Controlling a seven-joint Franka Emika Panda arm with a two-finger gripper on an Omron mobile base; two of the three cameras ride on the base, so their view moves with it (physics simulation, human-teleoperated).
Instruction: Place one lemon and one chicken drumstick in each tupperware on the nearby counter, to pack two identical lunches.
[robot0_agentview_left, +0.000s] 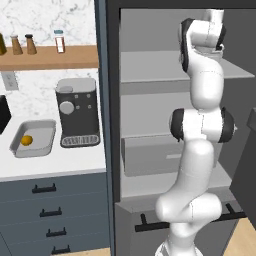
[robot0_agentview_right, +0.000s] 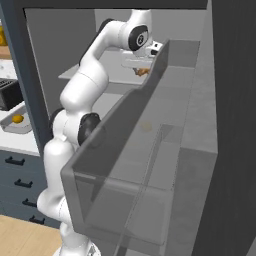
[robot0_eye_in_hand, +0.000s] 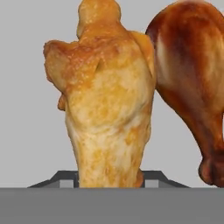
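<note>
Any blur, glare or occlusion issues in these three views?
Hand view: sharp, flat light, no glare; the paler drumstick crowds the lens between the end effector tips, a darker drumstick beside it. Right base view: translucent fridge door bin veils the shelves. Left base view: soft, low-res; the arm blocks the fridge interior.

White counter (robot0_agentview_left: 60, 162) carrying tupperware (robot0_agentview_left: 33, 138) and coffee machine (robot0_agentview_left: 77, 112), fridge shelf (robot0_eye_in_hand: 26, 109) bearing two drumsticks (robot0_eye_in_hand: 105, 109)
</note>
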